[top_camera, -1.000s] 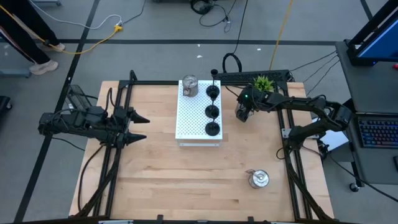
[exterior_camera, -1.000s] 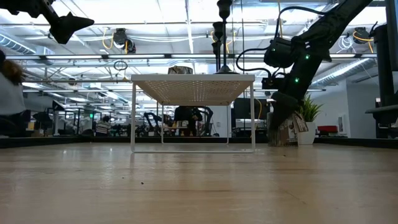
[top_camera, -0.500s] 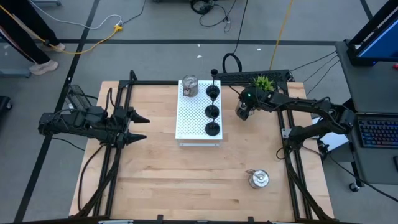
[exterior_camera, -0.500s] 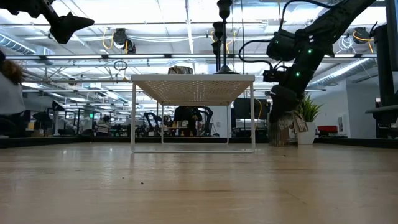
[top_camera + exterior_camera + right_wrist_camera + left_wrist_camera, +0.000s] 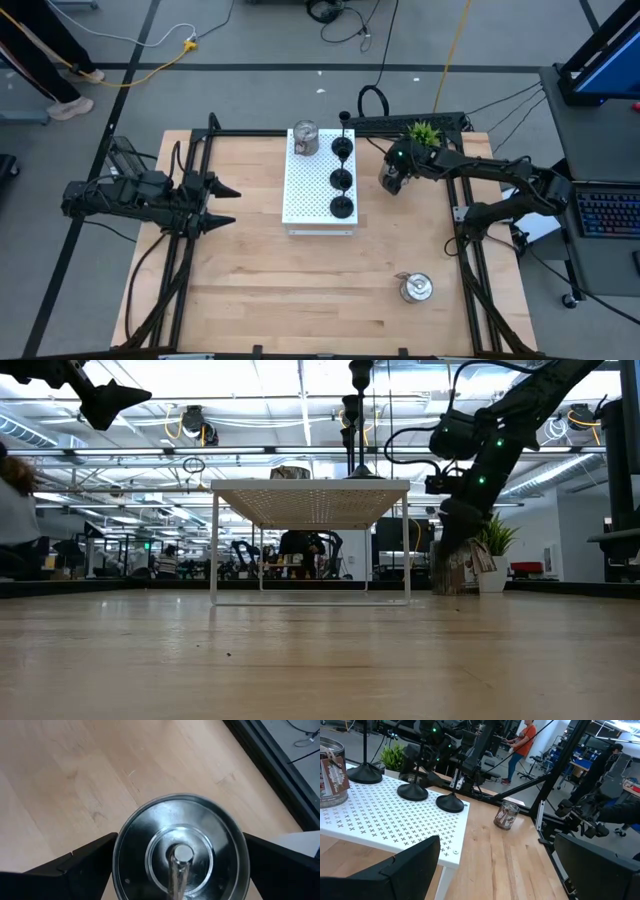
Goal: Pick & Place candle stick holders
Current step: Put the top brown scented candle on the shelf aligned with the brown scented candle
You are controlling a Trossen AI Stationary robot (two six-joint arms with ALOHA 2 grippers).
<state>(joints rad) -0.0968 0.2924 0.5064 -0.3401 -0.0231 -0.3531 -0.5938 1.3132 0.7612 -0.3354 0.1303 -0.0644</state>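
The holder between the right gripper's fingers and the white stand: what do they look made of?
The silver holder at the right gripper looks like polished metal, mirror-bright with reflections. The white stand looks like painted perforated sheet metal, matte, though plastic is possible.

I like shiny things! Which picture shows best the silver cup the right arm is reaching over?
The right wrist view: the silver holder fills it, seen straight down between the right gripper fingers. The high view hides it under the gripper; the low view shows only its side.
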